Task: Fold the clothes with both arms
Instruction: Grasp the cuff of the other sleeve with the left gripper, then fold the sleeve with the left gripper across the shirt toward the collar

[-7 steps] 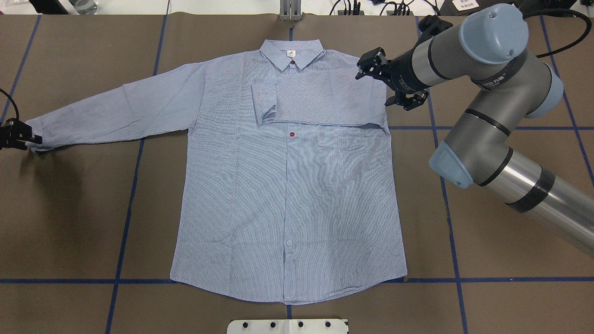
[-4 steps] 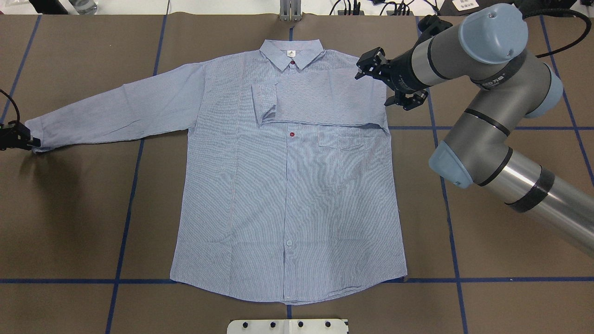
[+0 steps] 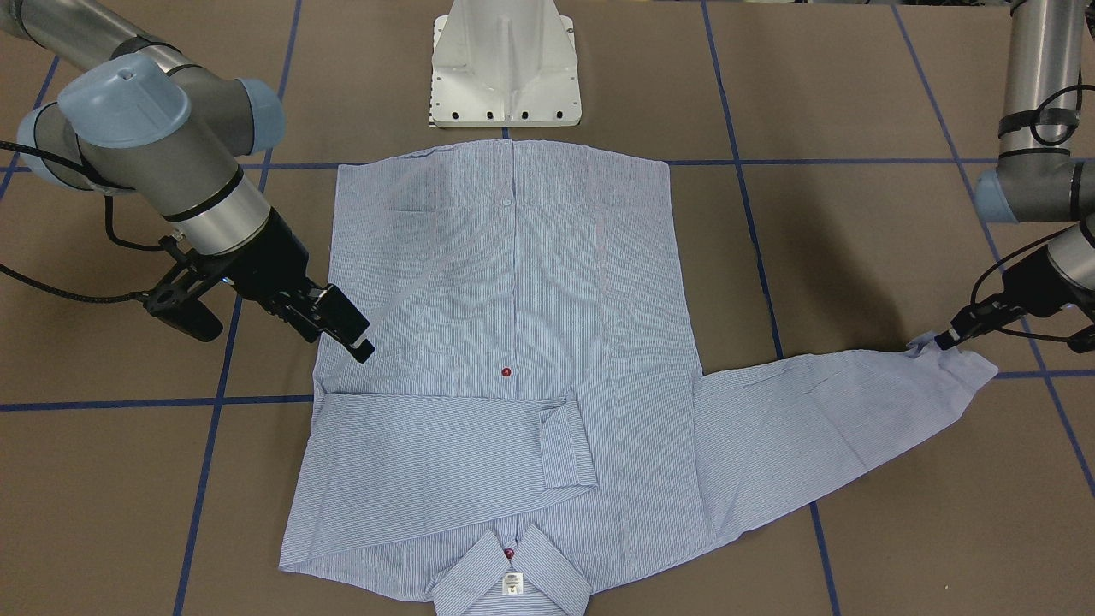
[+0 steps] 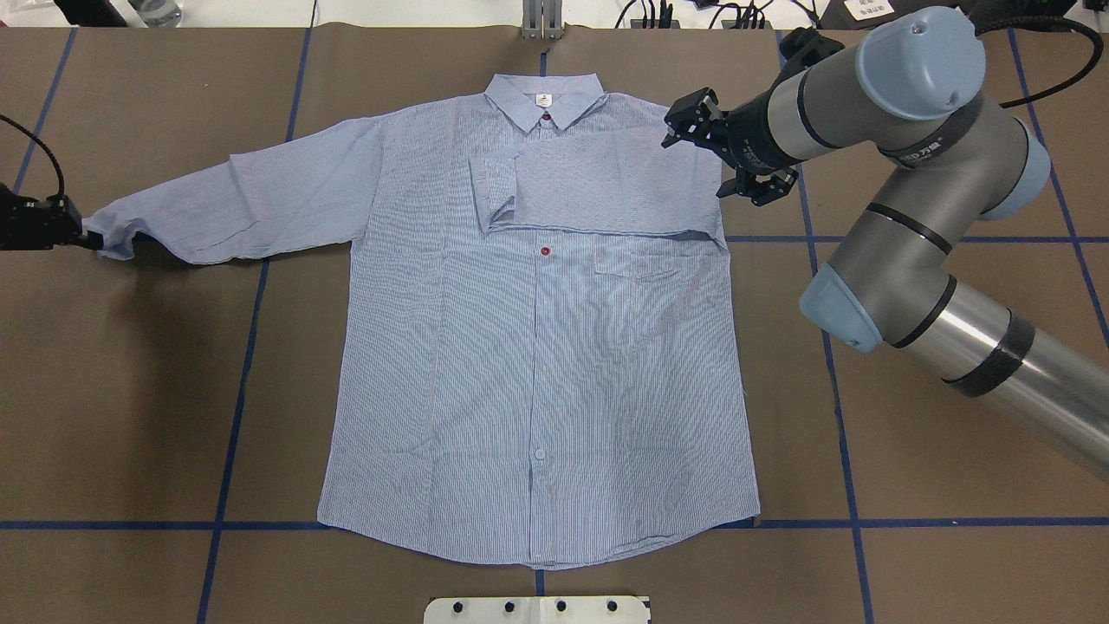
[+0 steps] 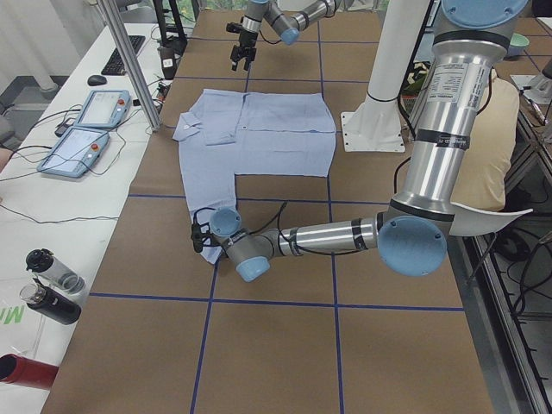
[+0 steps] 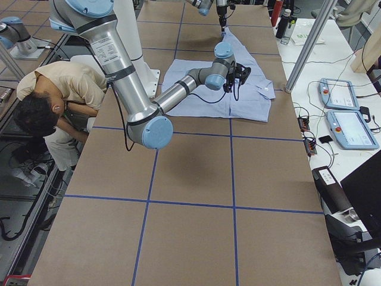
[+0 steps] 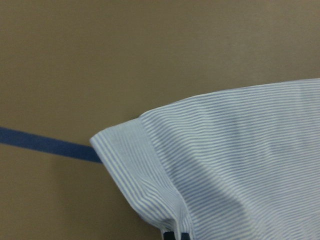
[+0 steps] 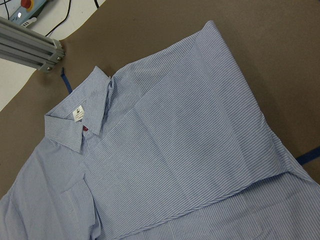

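The light blue striped shirt (image 4: pixel 537 364) lies front up on the brown table, collar (image 4: pixel 544 100) at the far side. One sleeve (image 4: pixel 598 186) is folded across the chest, seen also in the right wrist view (image 8: pixel 200 150). The other sleeve (image 4: pixel 243 208) stretches out to the side. My left gripper (image 4: pixel 82 236) is shut on its cuff (image 7: pixel 150 165) and holds it just off the table; it also shows in the front view (image 3: pixel 941 338). My right gripper (image 4: pixel 689 121) hovers open and empty over the shirt's shoulder edge by the folded sleeve (image 3: pixel 436 436).
The white pedestal base (image 3: pixel 505 68) stands at the shirt's hem. Blue tape lines (image 4: pixel 234 407) cross the table. An aluminium post (image 4: pixel 541 17) stands past the collar. A person (image 6: pixel 53 101) crouches beside the table. Tablets (image 5: pixel 86 129) and bottles (image 5: pixel 47 285) lie on the side bench.
My left gripper has moved inward and toward the far side with the cuff, lifting it so the sleeve end bunches. The right arm has not moved.
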`<control>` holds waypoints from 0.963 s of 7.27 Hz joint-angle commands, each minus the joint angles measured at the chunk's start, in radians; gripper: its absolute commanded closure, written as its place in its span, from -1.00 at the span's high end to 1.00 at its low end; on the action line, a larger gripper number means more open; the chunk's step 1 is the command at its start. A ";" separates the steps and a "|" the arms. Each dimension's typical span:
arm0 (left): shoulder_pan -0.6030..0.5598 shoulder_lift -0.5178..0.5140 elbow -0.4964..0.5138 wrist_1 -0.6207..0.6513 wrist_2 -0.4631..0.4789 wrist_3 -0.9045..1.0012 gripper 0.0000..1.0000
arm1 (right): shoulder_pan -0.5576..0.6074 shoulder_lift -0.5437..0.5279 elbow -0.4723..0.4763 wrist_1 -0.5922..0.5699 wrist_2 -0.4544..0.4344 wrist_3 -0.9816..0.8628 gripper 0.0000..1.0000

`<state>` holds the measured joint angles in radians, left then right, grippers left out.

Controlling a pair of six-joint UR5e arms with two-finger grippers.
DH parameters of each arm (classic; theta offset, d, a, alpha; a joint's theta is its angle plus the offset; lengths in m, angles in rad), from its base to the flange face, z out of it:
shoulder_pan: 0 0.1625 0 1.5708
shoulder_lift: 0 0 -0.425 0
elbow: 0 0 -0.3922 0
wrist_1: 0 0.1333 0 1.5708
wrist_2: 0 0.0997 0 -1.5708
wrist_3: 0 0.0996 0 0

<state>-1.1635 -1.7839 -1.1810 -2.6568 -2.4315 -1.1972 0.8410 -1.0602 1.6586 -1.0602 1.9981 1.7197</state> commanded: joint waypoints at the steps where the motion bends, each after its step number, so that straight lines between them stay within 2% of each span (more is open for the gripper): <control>1: 0.039 -0.137 -0.107 0.099 -0.026 -0.218 -1.00 | 0.015 -0.006 0.012 -0.001 0.007 -0.002 0.99; 3: 0.126 -0.311 -0.109 0.103 -0.006 -0.463 -1.00 | 0.023 -0.011 0.012 -0.003 0.007 -0.002 0.99; 5: 0.259 -0.440 -0.106 0.103 0.151 -0.579 -1.00 | 0.065 -0.047 0.027 -0.001 0.021 -0.002 0.99; 7: 0.335 -0.520 -0.104 0.103 0.260 -0.584 -1.00 | 0.144 -0.081 0.033 -0.007 0.070 -0.023 0.99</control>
<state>-0.8794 -2.2495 -1.2888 -2.5542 -2.2401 -1.7706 0.9435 -1.1250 1.6890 -1.0639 2.0443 1.7107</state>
